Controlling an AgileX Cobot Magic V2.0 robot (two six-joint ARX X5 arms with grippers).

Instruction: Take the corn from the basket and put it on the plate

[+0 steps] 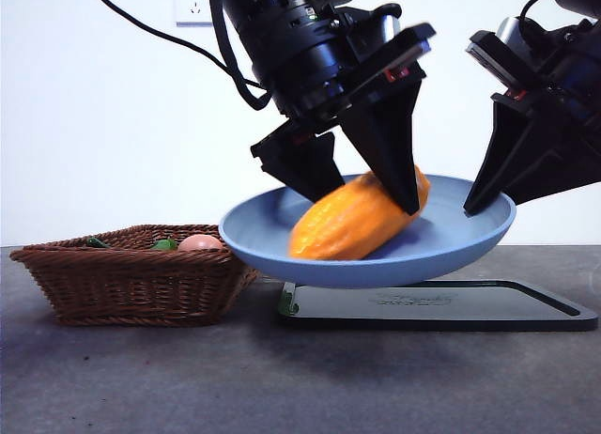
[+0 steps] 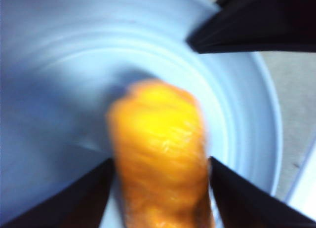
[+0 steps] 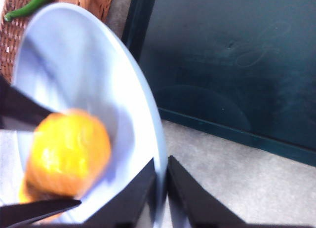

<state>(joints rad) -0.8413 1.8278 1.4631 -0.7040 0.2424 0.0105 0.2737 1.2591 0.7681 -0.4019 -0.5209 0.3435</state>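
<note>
- The basket point(image 1: 131, 282) sits on the table point(image 1: 282, 387) at the far left, holding a round pink-orange fruit point(image 1: 198, 242) and something green point(image 3: 30, 5).
- The plate point(image 1: 282, 251) is lifted clear of the table — it hangs just right of the basket and above the left end of a flat black tray point(image 1: 441, 305).
- The corn point(image 1: 362, 218) lies tilted in the plate, its right end higher, and seems to touch the plate's floor.
- The left gripper point(image 1: 362, 185) reaches down from above into the plate; its jaws stand one on each side of the corn, close against it, though the blur hides whether they still press it.
- The right gripper point(image 3: 162, 188) is at the right — its jaws are nearly closed, pinching the plate's right rim and holding it up.
</note>
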